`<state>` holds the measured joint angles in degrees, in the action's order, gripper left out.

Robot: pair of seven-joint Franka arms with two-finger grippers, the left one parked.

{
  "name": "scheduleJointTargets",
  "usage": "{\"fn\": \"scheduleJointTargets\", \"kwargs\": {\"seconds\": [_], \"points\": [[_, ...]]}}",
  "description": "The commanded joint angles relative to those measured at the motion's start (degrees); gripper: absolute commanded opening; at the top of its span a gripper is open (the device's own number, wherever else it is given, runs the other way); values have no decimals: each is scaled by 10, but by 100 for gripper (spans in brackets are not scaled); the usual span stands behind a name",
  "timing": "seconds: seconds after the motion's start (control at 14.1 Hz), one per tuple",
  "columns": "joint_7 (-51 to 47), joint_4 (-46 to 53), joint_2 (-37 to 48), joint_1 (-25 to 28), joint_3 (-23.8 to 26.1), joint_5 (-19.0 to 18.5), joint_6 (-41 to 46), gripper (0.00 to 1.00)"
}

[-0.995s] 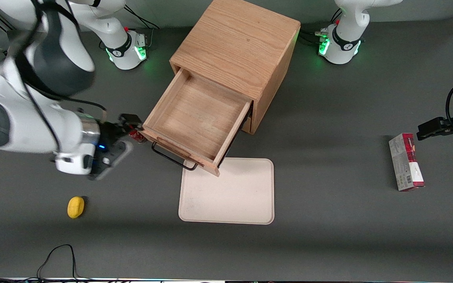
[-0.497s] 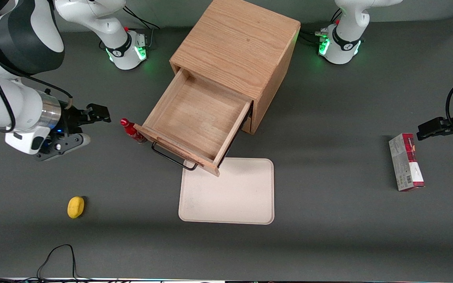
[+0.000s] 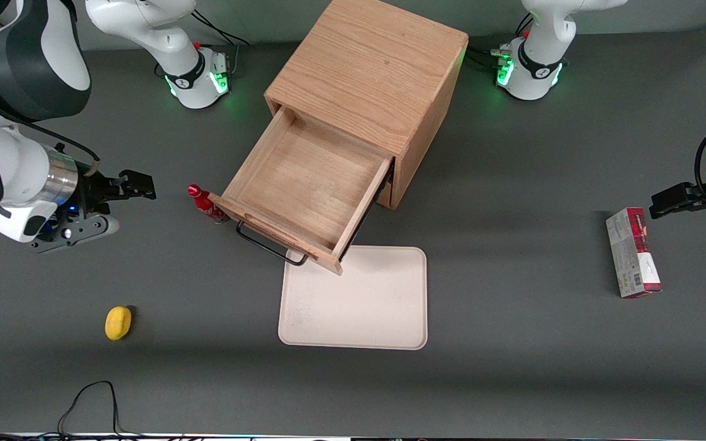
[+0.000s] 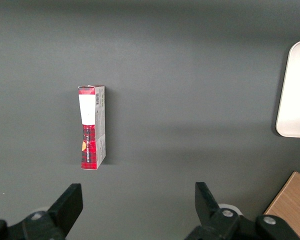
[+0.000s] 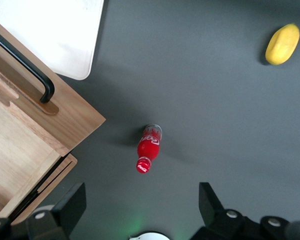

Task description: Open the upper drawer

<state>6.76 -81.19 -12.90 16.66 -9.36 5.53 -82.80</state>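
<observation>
The upper drawer (image 3: 307, 184) stands pulled well out of the boxy wooden cabinet (image 3: 371, 67), and its bare wooden inside shows. Its long black wire handle (image 3: 267, 245) runs along the drawer front. Drawer (image 5: 20, 145) and handle (image 5: 25, 65) also show in the right wrist view. My right gripper (image 3: 135, 185) is open and empty. It hovers above the table toward the working arm's end, apart from the drawer, with a small red bottle between them. In the right wrist view the gripper (image 5: 140, 210) has its fingers (image 5: 72, 202) wide apart over bare table.
A small red bottle (image 3: 206, 205) stands by the drawer's front corner and shows in the right wrist view (image 5: 149, 149). A cream tray (image 3: 356, 300) lies in front of the drawer. A yellow lemon (image 3: 118, 322) lies nearer the front camera. A red-and-white box (image 3: 633, 252) lies toward the parked arm's end.
My right gripper has drawn away from the drawer's front corner toward the working arm's end of the table, uncovering the red bottle. The drawer has not moved.
</observation>
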Motion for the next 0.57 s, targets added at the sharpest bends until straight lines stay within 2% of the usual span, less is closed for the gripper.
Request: {"fn": "scheduleJointTargets", "kwargs": {"seconds": [0.0,0.21,0.43,0.5], "points": [[-18,-48,53,6,-11,-13,-29,100],[-24,-149,136,-24,-4,-18,-86,100],[-17,-186,169,-105,75,-25,-103,100],[-15,-186,169,-118,80,-25,-99,100]]}}
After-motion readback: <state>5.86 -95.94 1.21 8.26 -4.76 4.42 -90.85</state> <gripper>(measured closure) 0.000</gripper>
